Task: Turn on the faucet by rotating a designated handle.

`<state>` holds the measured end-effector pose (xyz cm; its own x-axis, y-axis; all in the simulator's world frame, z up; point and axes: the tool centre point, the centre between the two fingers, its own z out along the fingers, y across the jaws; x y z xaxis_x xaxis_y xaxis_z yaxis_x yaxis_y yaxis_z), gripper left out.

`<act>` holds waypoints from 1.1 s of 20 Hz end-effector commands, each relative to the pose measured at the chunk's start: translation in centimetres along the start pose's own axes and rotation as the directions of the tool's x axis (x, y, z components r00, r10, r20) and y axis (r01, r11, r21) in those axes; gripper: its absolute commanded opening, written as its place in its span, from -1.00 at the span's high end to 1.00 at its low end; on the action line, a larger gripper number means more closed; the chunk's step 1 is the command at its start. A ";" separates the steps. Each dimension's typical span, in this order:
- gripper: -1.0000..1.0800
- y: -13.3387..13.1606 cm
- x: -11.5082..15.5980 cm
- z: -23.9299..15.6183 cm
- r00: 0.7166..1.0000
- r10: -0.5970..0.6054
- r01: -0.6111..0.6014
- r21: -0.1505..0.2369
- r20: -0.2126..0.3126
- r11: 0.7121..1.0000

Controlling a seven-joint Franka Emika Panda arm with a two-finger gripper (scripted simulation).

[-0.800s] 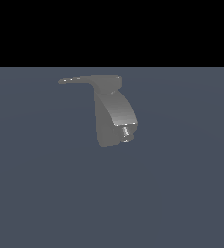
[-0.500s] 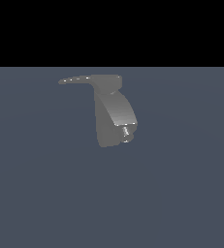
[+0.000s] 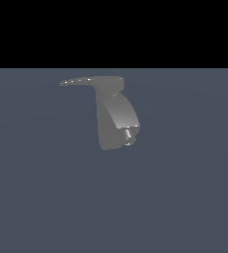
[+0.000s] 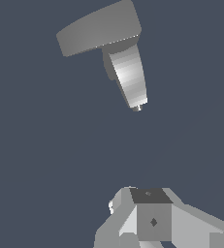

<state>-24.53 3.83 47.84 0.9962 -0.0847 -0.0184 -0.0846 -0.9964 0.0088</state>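
The grey faucet (image 3: 116,116) stands on the dark floor, its small threaded nozzle (image 3: 128,136) pointing down toward the exterior view's right. The handle (image 3: 78,80), a thin flat tapering lever, juts from the top cap toward the exterior view's left. The wrist view looks down on the faucet (image 4: 128,72), with the broad flat handle (image 4: 96,31) across its top and the nozzle (image 4: 138,107) at its tip. My gripper (image 4: 150,206) shows only in the wrist view, well apart from the faucet and touching nothing. Its fingers are cut off by the frame edge, so their spread is unclear.
A plain dark blue-grey floor (image 3: 184,197) spreads around the faucet, under a black background. Nothing else stands on it.
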 end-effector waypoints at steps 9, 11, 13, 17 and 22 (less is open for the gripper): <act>1.00 -4.5 2.6 3.4 0.981 0.193 -0.193 0.005 0.001 0.981; 1.00 -5.4 3.3 4.1 0.972 0.233 -0.233 0.006 0.001 0.972; 1.00 -6.2 4.1 4.8 0.962 0.273 -0.273 0.007 0.001 0.962; 1.00 -7.9 5.6 6.2 0.936 0.352 -0.352 0.010 0.002 0.936; 1.00 -9.7 7.8 8.0 0.895 0.447 -0.447 0.013 0.003 0.894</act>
<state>-16.81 12.31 40.22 0.8698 -0.4931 -0.0154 -0.4931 -0.8699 0.0048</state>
